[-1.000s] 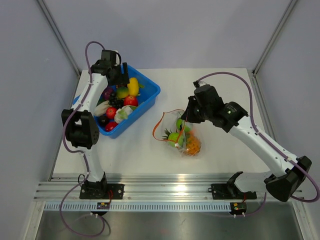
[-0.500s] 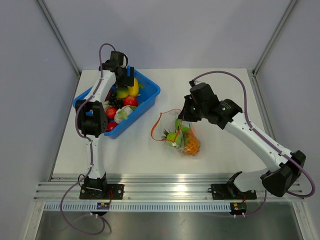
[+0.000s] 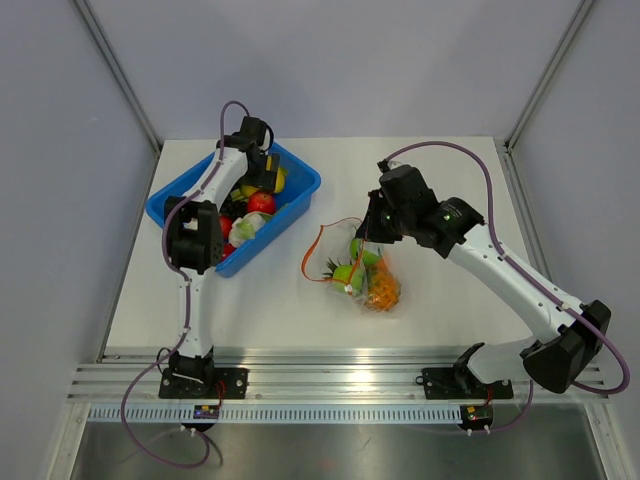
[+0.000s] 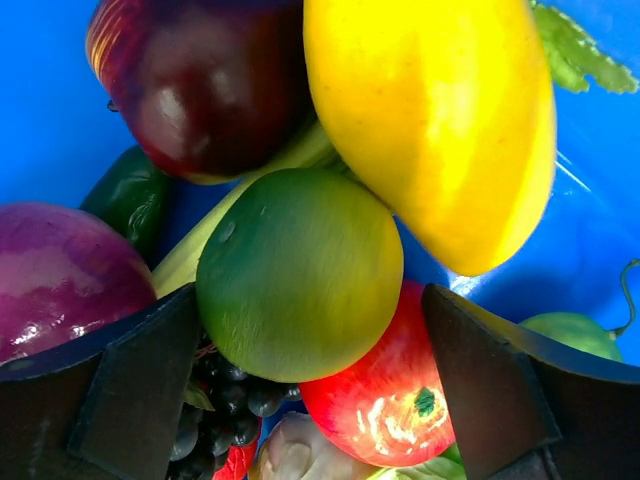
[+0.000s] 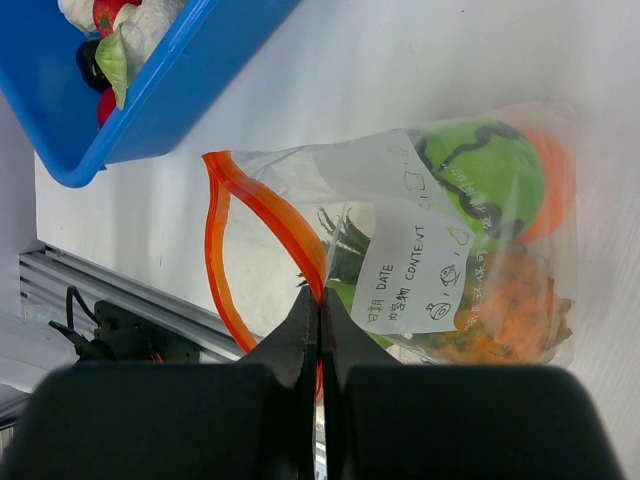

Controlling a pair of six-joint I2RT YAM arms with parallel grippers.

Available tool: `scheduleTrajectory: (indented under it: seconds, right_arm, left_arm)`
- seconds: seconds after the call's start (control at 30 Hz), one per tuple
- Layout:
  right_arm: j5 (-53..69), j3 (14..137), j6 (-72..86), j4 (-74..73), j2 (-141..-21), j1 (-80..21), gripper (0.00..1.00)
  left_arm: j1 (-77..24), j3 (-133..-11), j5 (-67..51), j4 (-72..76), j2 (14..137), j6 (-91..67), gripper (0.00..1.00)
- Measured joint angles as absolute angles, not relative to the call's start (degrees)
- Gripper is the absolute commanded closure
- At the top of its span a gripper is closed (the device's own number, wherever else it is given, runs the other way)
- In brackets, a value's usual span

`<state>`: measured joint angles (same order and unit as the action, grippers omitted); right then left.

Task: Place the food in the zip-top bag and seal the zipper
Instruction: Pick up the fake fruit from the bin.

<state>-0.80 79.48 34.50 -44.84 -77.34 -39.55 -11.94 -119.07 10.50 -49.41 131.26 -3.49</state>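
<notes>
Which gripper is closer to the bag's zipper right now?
Right. The right gripper is shut on the zipper; the left gripper is away in the bin, open around a green fruit.

1 clear bag [image 3: 360,270], 1 blue bin [image 3: 301,173]

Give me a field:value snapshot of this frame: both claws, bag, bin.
left claw: open, fingers either side of green round fruit inside the blue bin
right claw: shut on zipper
zip-top bag: held up by the zipper, bottom on the table, mouth open in a loop, unsealed
bag contents: green apple, orange textured piece; the rest is unclear
bin contents: yellow fruit, plus red and purple pieces
task state: food left in bin, zipper not sealed
</notes>
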Motion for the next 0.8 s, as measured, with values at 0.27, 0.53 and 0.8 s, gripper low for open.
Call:
scheduleTrajectory:
  seconds: [0.27, 0.53, 0.8]
  right_arm:
    - [-0.8, 79.5, 34.5, -44.8, -77.3, -39.6, 1.00]
    - [-0.8, 79.5, 34.6, -44.9, -75.7, -39.6, 1.00]
    - [-0.8, 78.3, 35.3, -44.8, -74.7, -39.6, 1.00]
  left_arm:
    - [-12.0, -118.6, 11.0, -49.3, 130.6, -3.7, 0.40]
    - [-12.6, -114.6, 11.0, -49.9, 120.8, -3.7, 0.47]
    - [-16.7, -98.5, 8.3, -47.0, 96.0, -6.1, 0.53]
